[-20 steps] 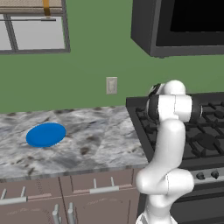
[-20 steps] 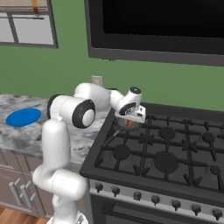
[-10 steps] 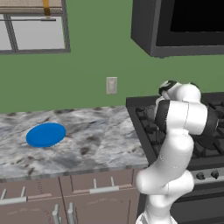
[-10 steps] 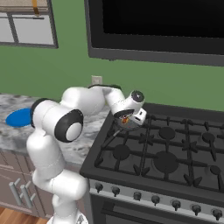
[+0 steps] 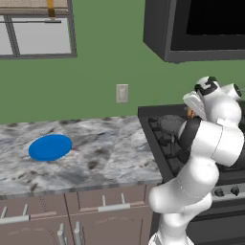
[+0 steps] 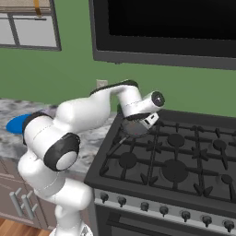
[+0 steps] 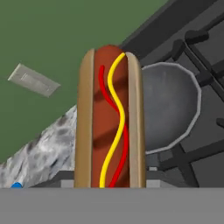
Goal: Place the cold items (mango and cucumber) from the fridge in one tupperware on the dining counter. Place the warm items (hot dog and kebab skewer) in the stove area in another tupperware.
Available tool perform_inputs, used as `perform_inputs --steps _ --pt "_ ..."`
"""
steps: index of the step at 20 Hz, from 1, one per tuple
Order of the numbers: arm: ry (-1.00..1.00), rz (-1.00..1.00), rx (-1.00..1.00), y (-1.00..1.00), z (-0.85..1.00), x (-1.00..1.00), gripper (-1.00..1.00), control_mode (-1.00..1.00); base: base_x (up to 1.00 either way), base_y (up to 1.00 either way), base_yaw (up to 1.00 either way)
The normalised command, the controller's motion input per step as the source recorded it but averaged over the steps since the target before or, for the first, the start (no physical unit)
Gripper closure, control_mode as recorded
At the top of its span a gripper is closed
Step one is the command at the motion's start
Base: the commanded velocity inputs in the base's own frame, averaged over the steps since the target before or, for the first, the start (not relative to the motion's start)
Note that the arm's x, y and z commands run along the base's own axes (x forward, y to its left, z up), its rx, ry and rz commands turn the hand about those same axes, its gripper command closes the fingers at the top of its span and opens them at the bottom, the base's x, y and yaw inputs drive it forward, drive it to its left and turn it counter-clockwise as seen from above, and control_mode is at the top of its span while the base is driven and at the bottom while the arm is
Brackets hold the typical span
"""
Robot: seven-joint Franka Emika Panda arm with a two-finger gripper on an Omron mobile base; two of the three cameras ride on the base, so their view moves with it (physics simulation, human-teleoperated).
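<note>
A hot dog (image 7: 109, 127), with a red and a yellow squiggle of sauce on the sausage, stands lengthwise between my fingers in the hand view. My gripper (image 6: 141, 122) is shut on it and hovers over the back left corner of the black stove (image 6: 175, 161). Just beyond the hot dog, a grey octagonal frying pan (image 7: 170, 111) rests on the back left grate, with nothing in it. From the left base view, a sliver of the hot dog (image 5: 190, 113) shows beside the hand, beside the same frying pan.
A flat round blue plate (image 5: 50, 147) lies on the marbled worktop (image 5: 105, 148) left of the stove. A wall outlet (image 5: 122, 93) is on the green wall. A dark microwave (image 6: 166, 27) hangs above the range, not far over the hand.
The arm's elbow has swung down and away from the stove. The gripper, still holding the hot dog, has dropped slightly over the back left burner.
</note>
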Motion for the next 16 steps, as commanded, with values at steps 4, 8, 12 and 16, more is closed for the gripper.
perform_inputs --steps 4,8,12,16 --pt "-0.48 -0.03 0.13 -0.04 0.24 -0.93 1.0 -1.0 0.0 0.0 0.0" --pt "-0.55 -0.09 0.07 0.0 0.27 -1.0 1.0 -1.0 0.0 0.0 0.0" --pt "-0.38 -0.15 0.01 0.02 0.5 -0.87 1.0 -1.0 0.0 0.0 0.0" --pt "-0.05 -0.09 0.0 0.07 0.76 -0.55 1.0 -1.0 0.0 0.0 0.0"
